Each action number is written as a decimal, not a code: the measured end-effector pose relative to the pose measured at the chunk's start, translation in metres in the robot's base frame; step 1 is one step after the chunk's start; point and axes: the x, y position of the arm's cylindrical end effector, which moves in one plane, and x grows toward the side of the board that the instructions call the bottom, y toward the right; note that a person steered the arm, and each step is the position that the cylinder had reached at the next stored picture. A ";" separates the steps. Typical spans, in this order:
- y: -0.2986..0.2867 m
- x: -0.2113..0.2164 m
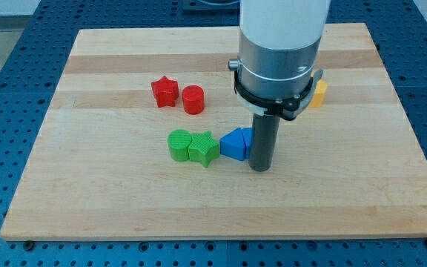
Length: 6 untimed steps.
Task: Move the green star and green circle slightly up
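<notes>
My tip (260,169) is the thing lowest in the view, resting on the wooden board (110,208) a little right of centre; it is the blunt end of a straight dark rod, so there are no jaws to stand apart or together and nothing is clamped. Just to its left, touching or nearly touching the rod, sits the blue triangle (233,144); left of that, touching its left edge, lies the green star (204,147); the green circle (179,144) presses against the star's left side, so the three blocks form a short row running toward the view's left. Above this row, well apart from it, the red star (164,91) and the red cylinder (193,99) stand side by side, just touching or nearly so. At the view's right, a yellow block (319,93) peeks out from behind the arm's wide silver collar (276,70); its shape is mostly hidden. The board lies on a blue perforated table (6,111).
</notes>
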 end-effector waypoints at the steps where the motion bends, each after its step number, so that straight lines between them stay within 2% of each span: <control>1: -0.020 0.018; 3: -0.065 0.012; 6: -0.071 0.000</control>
